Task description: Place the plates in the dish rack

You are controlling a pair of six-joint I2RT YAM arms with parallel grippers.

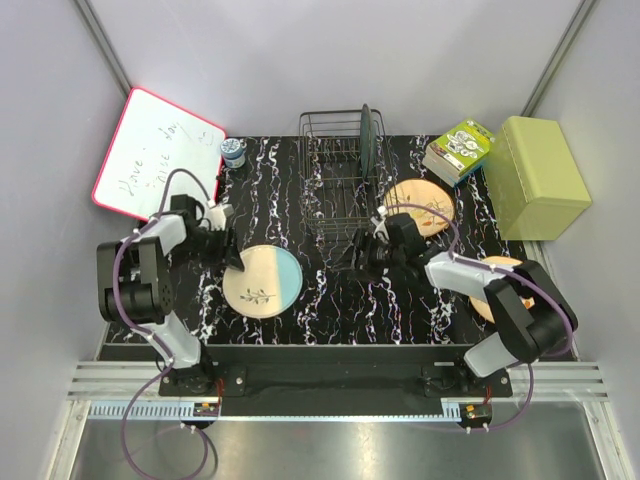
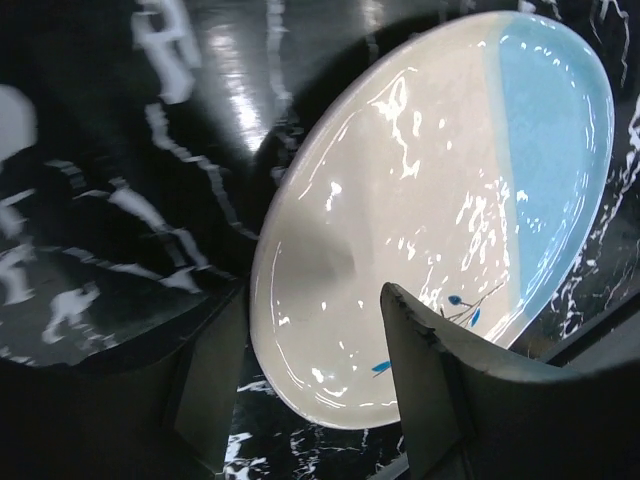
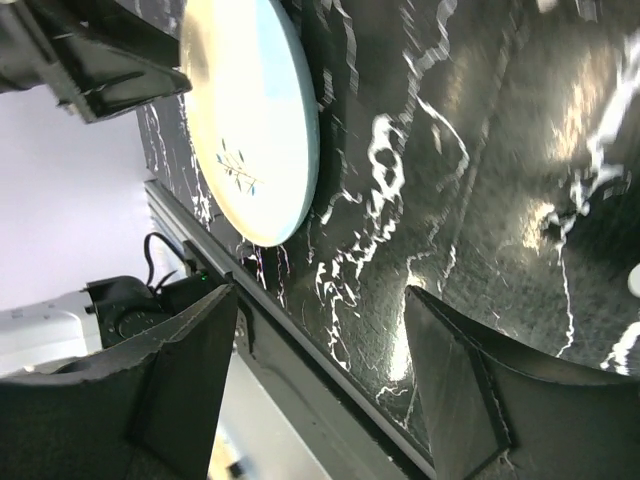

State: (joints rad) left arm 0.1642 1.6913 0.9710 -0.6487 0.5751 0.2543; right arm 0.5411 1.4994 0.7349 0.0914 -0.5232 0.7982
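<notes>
The half beige, half light blue plate (image 1: 262,280) lies flat on the black marbled table and fills the left wrist view (image 2: 430,200). My left gripper (image 1: 233,258) is open at its left rim (image 2: 320,400), one finger over the plate and one beside it. My right gripper (image 1: 356,256) is open and empty (image 3: 320,380) over bare table between this plate (image 3: 255,120) and the dish rack (image 1: 335,185). The dark blue-grey plate (image 1: 367,135) stands upright in the rack. One orange-tan plate (image 1: 420,205) lies right of the rack. The other (image 1: 497,290) is partly hidden under my right arm.
A red-framed whiteboard (image 1: 155,150) leans at the back left, with a small blue cup (image 1: 234,152) beside it. A green box (image 1: 540,175) and a colourful packet (image 1: 460,150) stand at the back right. The table's front rail (image 3: 300,340) runs well away from my right gripper.
</notes>
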